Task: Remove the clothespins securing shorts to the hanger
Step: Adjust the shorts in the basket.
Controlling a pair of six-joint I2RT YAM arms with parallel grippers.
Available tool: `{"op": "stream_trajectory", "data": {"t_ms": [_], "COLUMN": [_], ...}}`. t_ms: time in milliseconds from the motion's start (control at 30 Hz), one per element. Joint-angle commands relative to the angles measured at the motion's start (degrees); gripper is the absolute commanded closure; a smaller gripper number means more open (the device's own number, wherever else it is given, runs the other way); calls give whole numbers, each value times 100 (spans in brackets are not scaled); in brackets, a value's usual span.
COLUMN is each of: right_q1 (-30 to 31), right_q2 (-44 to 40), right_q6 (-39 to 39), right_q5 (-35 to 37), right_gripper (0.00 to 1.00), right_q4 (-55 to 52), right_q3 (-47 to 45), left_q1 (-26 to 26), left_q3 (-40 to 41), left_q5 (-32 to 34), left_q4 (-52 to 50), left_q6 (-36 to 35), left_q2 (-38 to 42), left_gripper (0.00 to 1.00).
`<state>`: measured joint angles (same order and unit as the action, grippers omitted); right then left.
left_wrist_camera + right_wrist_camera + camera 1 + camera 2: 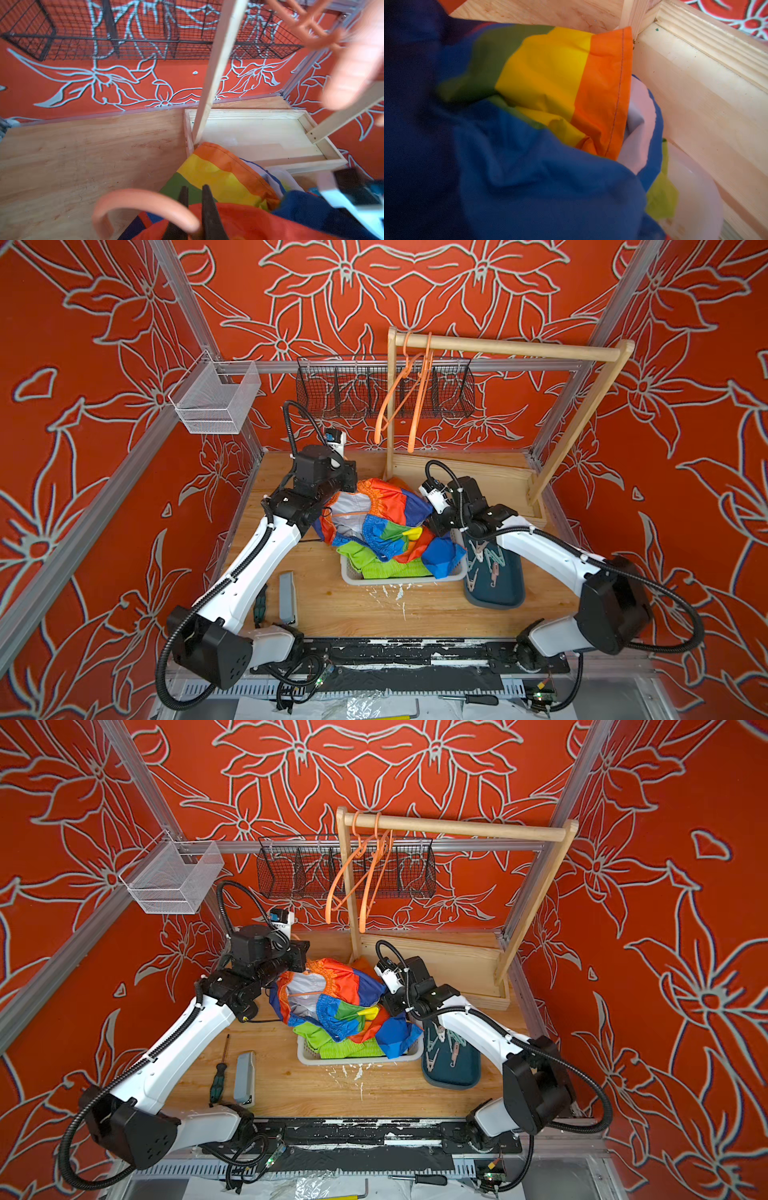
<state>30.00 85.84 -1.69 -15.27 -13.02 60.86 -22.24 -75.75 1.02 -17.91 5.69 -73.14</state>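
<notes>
1. Rainbow colour-block fabric shorts (386, 514): found bunched at the centre of both top views and heaped over the far part of a white plastic basket (390, 581). They are carried on a thin orange plastic hanger (141, 199). Its bar is seen crossing the open waist, and its hook is shown at the bottom centre of the left wrist view.
2. Left gripper (195, 188): the jaws are drawn almost together on the neck of that hanger, just under the hook. This is at the upper left of the shorts in the top views.
3. Right gripper (432, 527): pressed into blue folds at the right edge of the shorts. The fingers are hidden in every view, but the jaws are part shut and may hold the fabric.
4. Pale plastic clothespins (478, 553): several are seen lying loose in a dark teal rounded tray (498, 601), right of the basket. None can be made out on the rainbow pair, though some may be concealed by fabric.
5. Lime green fabric shorts (374, 568): lodged in the basket beneath the rainbow pair, with no hanger visible on them.
6. Two bare orange hangers (417, 406): hung on the round wooden rail (511, 349), upper centre.
7. Black shorts: not found in any view.
8. Progress, as judged: the greater part is considered done, given the bare hangers and the collected pegs. The rainbow pair is taken as the last item, and any peg on its hanger is yet to be found and removed.
</notes>
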Motion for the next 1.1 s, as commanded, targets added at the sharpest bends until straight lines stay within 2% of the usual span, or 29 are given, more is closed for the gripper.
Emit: {"op": "stream_trajectory", "data": {"t_ms": [0,233,467,800,1067], "right_q1": [-47,-57,-80,-222,-459], "right_q2": [300,610,215,-1288,-1803], "right_q6": [39,471,472,172,23], "right_q5": [199,452,637,479,493], "right_gripper": [65,62,53,44,44], "right_q4": [804,1914,1706,355,-320], "right_q3": [-147,-1024,-1235,-1009,-973], "left_q1": [-576,-1338,-1923,-1978,-1873], "left_q3": [-323,187,1110,1681,1640], "left_q5": [155,523,1138,1685,2029], "left_q4": [-200,-37,537,918,919], "left_q6": [-9,335,478,337,82], "left_q2": [234,397,485,426,468], "left_gripper": [100,100,100,100,100]}}
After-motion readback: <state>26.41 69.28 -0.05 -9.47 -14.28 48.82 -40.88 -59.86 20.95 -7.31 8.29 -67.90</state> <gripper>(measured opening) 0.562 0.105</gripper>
